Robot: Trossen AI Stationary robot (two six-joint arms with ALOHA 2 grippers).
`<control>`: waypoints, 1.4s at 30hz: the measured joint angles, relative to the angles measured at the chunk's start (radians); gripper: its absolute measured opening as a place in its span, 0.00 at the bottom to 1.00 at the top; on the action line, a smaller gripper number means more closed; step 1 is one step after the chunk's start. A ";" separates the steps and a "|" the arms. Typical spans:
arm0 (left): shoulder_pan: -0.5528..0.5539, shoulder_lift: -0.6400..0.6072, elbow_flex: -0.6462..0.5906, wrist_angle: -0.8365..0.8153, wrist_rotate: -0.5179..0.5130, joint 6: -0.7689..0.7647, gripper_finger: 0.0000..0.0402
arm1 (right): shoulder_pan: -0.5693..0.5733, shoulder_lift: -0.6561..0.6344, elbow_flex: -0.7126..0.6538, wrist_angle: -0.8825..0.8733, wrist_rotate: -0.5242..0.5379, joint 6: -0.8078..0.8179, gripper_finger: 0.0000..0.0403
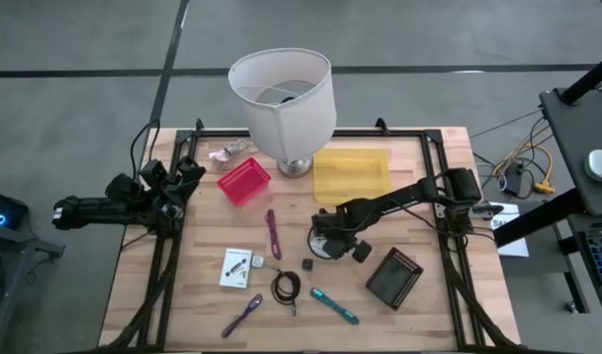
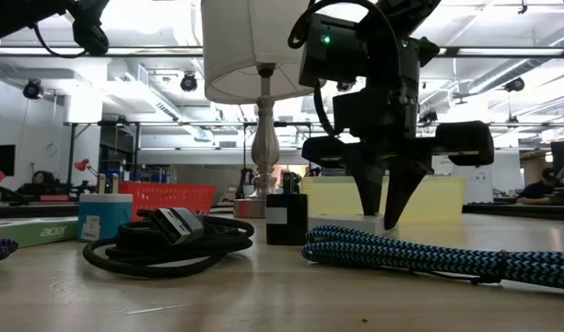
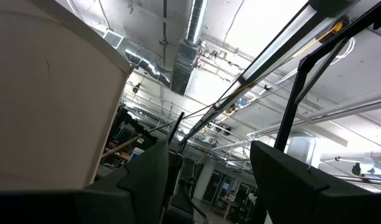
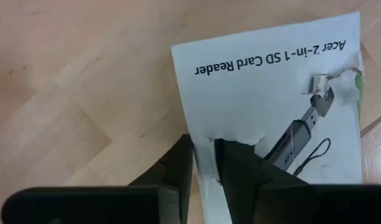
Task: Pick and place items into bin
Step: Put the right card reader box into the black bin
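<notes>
right gripper (image 4: pixel 203 158): fingers nearly closed, pinching torn edge of white packet (image 4: pixel 271 93) lying flat mid-table | left gripper (image 3: pixel 206 162): open, empty, parked at table's left edge | risk: thin edge grip, packet may tear or slip on lifting

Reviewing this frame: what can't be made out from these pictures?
- Right wrist view: the white packet pinched by the right gripper is cut off by the picture's edges; lifted or not, unclear.
- High view: that packet is mostly hidden under the right arm.
- Red bin: contents too small in the high view; the low view shows only its wall.
</notes>
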State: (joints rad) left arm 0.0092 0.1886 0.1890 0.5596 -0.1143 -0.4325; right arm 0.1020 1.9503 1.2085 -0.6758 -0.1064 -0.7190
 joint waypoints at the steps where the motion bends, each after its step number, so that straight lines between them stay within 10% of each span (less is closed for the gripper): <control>1: 0.000 0.000 0.000 0.000 0.000 0.000 0.52 | 0.000 0.000 0.000 0.001 0.000 0.017 0.15; 25: 0.000 -0.001 0.000 0.000 0.000 0.000 0.52 | 0.028 -0.227 0.076 -0.291 -0.006 0.385 0.03; 42: 0.000 0.000 0.000 -0.001 0.000 0.000 0.52 | 0.330 -0.474 0.010 -0.499 -0.130 0.486 0.03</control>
State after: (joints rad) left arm 0.0093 0.1886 0.1890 0.5587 -0.1139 -0.4328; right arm 0.4321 1.4765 1.2185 -1.1753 -0.2367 -0.2330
